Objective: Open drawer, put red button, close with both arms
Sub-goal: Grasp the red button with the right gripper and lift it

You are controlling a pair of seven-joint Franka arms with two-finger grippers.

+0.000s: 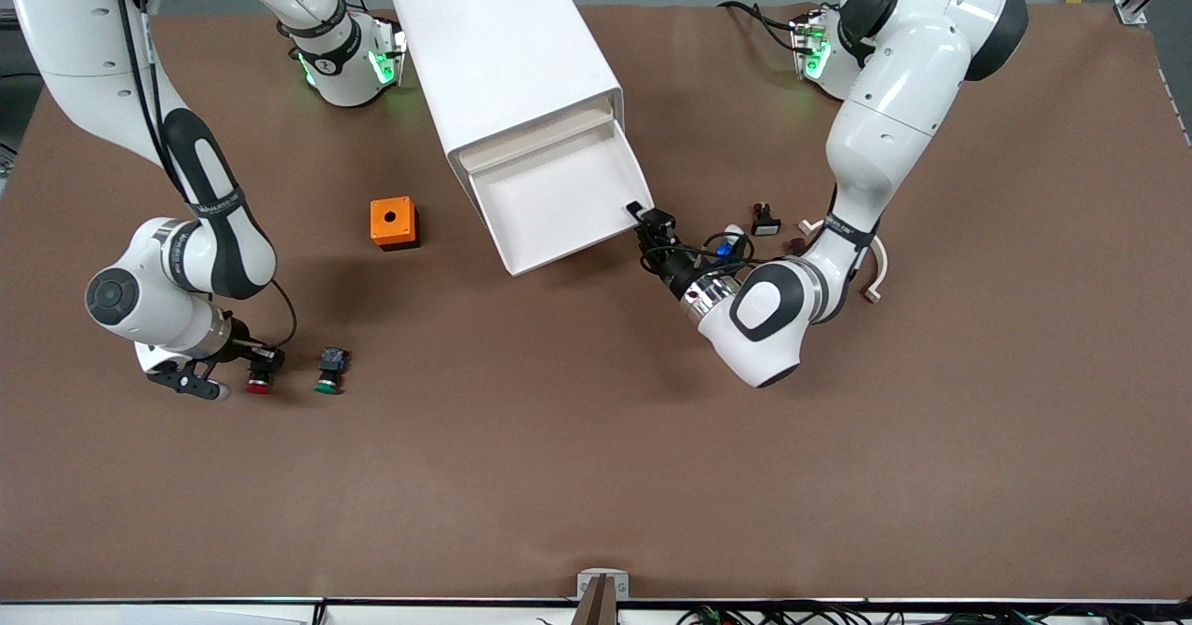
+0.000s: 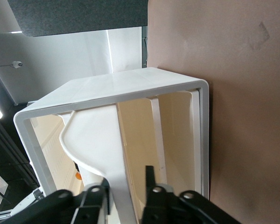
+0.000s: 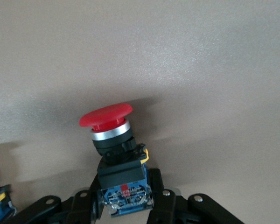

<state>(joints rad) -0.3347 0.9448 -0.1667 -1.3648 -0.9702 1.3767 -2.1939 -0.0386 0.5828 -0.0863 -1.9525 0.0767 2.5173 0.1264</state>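
The brown desk carries a big white cabinet whose top drawer stands pulled out, its tray bare. The left arm reaches down to that drawer's front corner, and the left claw is opening around the drawer's front edge, one finger on each side of the thin wall. The right arm bends low toward its own end of the desk, where the right claw is clamped on the blue rear block of the red button. The orange box sits near the cabinet. A green button lies just beside the red one.
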